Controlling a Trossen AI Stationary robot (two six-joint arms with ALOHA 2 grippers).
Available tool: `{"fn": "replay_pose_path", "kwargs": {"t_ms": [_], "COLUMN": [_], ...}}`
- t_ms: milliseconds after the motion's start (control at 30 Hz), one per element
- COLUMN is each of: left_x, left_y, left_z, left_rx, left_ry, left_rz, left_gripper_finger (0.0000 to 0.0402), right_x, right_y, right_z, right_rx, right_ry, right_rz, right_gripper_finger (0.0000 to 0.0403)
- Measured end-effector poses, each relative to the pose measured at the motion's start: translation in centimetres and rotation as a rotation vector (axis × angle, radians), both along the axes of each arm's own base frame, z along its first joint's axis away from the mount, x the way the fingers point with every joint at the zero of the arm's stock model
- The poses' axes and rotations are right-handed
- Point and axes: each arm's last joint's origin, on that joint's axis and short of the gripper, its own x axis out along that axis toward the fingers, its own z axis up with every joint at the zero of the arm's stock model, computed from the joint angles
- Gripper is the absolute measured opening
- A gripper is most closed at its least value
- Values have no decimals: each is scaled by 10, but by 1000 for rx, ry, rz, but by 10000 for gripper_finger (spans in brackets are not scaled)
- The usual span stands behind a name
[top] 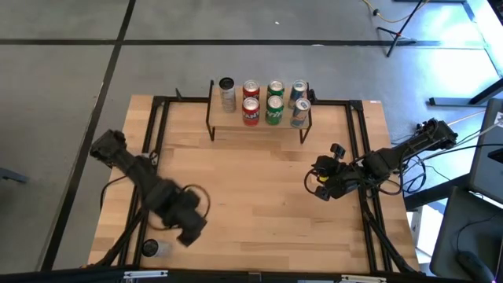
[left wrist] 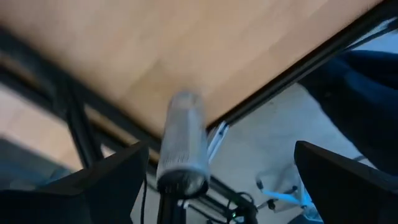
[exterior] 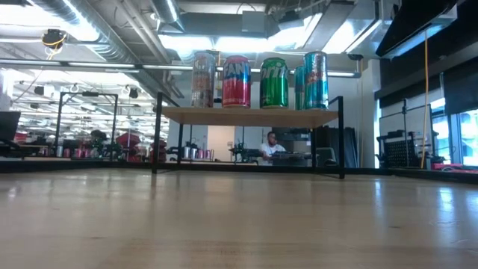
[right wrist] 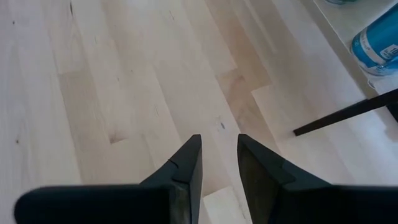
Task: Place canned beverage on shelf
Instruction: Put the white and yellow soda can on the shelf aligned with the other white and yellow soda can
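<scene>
Your left pincer (top: pixel 191 228) hangs over the tabletop's (top: pixel 251 189) near left corner, fingers (left wrist: pixel 106 186) spread wide around nothing, with a silver can (top: pixel 150 248) just beside it at the near edge. At the far edge stands the shelf (top: pixel 259 124), carrying seven cans: a silver one (top: pixel 227 94), two red (top: pixel 251 104), two green (top: pixel 274 102), two blue (top: pixel 299 104). Your right pincer (top: pixel 313 183) hovers over bare wood near the right side, fingers (right wrist: pixel 186 168) nearly together, holding nothing.
</scene>
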Motion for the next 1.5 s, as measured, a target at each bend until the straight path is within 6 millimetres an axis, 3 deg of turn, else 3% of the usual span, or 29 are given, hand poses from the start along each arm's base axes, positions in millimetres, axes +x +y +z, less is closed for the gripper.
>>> {"fn": "replay_pose_path", "kwargs": {"t_ms": [233,433,900,1100,1333,1500], "left_x": [-42,-63,-69,-70,-69,-54], "left_y": [-45,-66,-75,-75,-72,-60], "left_z": [-8,-18,-67,-85,-89,-80], "left_rx": [31,48,55,25,33,20], "left_ry": [115,120,144,159,118,100], "left_rz": [99,160,130,60,-38,-115], "left_gripper_finger": [390,390,376,324,223,219], "right_x": [0,0,0,0,0,1], "right_y": [0,0,0,0,0,0], "right_z": [0,0,0,0,0,1], "right_rx": [-18,-31,-22,-22,-37,-53], "right_ry": [8,15,18,19,11,8], "right_rz": [21,38,43,44,36,66], "right_gripper_finger": [88,88,88,88,88,88]}}
